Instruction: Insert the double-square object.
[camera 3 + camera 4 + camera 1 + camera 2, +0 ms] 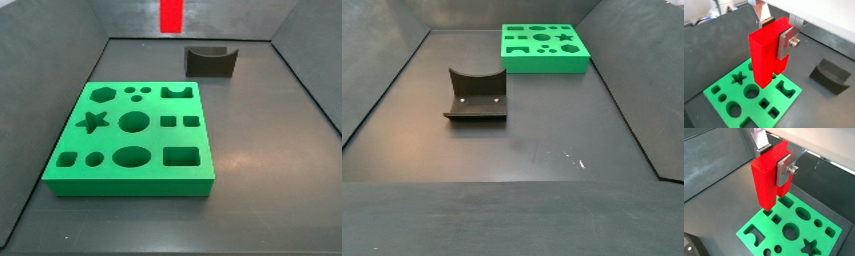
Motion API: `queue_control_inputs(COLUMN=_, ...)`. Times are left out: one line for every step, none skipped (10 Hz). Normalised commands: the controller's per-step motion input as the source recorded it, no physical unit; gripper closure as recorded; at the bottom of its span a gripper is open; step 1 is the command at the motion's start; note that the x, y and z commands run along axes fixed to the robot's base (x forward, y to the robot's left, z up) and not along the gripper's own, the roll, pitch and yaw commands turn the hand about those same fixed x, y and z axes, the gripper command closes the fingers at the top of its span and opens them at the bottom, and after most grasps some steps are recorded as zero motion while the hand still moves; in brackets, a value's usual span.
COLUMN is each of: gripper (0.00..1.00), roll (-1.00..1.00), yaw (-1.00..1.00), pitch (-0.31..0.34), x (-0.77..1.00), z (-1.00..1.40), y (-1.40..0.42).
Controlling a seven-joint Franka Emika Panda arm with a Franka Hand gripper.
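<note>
We've got the gripper clamped on the double-square object, held high over the green block; insertion not yet begun.

All I've got of the arm on my feeds is the end effector, and only in both wrist views. The fingers are flat silver metal plates with squared corners, kind of brushed-looking. The near one has a small round screw or bolt head sticking out of its side. The far finger shows as a thin pale plate with a darker strip. Neither side view catches the arm.
</note>
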Motion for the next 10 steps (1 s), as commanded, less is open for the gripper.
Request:
queue_control_inputs(gripper=1.00, roll=0.03, yaw=-0.91, pitch=-0.024, x=0.07, z=-1.00, y=-0.05)
queue_control_inputs(gripper=1.00, roll=0.00, yaw=-0.99, pitch=-0.034, x=0.00, z=-0.91, y=0.00)
queue_control_inputs(gripper=1.00, roll=0.00, yaw=-1.00, pitch=-0.049, x=0.00, z=-0.85, y=0.00)
queue_control_inputs(gripper=1.00, roll=0.00, yaw=-1.00, pitch=-0.039, x=0.00, z=-0.82, y=0.00)
queue_control_inputs(gripper=1.00, roll=0.00, yaw=-1.00, pitch=-0.024, x=0.00, z=-0.75, y=0.00)
queue_control_inputs(gripper=1.00, roll=0.00, yaw=-1.00, pitch=-0.033, x=0.00, z=-0.67, y=0.00)
queue_control_inputs(gripper=1.00, roll=0.00, yaw=-1.00, pitch=-0.031, x=0.00, z=-0.57, y=0.00)
queue_control_inputs(gripper=1.00, roll=-0.04, yaw=-1.00, pitch=-0.020, x=0.00, z=-0.40, y=0.00)
queue_control_inputs(gripper=1.00, roll=-0.08, yaw=-0.99, pitch=0.000, x=0.04, z=-0.26, y=0.00)
queue_control_inputs(gripper=1.00, roll=-0.10, yaw=-0.88, pitch=0.000, x=0.20, z=-0.26, y=0.00)
